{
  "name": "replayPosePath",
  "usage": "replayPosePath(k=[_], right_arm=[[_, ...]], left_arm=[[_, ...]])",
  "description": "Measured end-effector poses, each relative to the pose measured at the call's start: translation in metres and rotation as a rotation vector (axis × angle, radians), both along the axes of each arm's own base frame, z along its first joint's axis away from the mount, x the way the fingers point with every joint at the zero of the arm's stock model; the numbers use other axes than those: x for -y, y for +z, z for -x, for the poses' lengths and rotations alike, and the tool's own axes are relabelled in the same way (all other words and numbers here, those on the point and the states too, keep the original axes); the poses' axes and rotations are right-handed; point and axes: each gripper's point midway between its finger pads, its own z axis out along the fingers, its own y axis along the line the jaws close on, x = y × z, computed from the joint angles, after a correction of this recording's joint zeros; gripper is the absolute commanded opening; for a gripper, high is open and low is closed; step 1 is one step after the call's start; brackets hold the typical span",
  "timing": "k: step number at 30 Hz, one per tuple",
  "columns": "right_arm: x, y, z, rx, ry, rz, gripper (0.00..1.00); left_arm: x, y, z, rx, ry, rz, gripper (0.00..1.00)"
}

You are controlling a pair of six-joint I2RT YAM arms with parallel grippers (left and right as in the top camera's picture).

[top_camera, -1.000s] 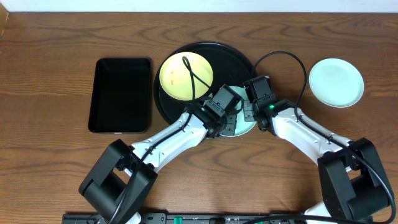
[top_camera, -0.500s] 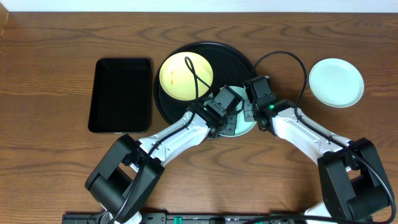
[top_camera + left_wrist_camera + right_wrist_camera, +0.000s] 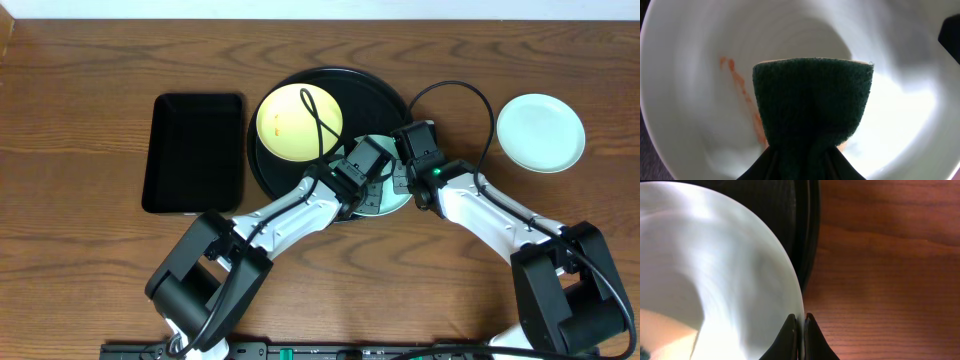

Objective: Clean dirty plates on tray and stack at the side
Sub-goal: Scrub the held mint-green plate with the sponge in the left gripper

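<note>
The right gripper is pinched shut on the rim of the mint plate, steadying it at the round black tray's near edge so the left gripper, clamped on a green sponge, can scrub the orange smear.

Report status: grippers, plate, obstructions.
Left gripper shut on green pad, at mint plate; orange smear showing. Right gripper shut on that plate's rim. Cable loops above yellow plate on tray.
</note>
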Motion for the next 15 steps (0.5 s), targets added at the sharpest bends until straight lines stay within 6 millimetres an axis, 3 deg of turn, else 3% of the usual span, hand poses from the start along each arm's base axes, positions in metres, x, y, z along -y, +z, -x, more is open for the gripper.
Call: replayPosePath(k=[15], right_arm=[[0.001,0.001,-0.001,0.004,0.009,0.015,0.01]], left_arm=[[-0.001,0.0,-0.014,0.059,-0.004,-0.014,0.08]])
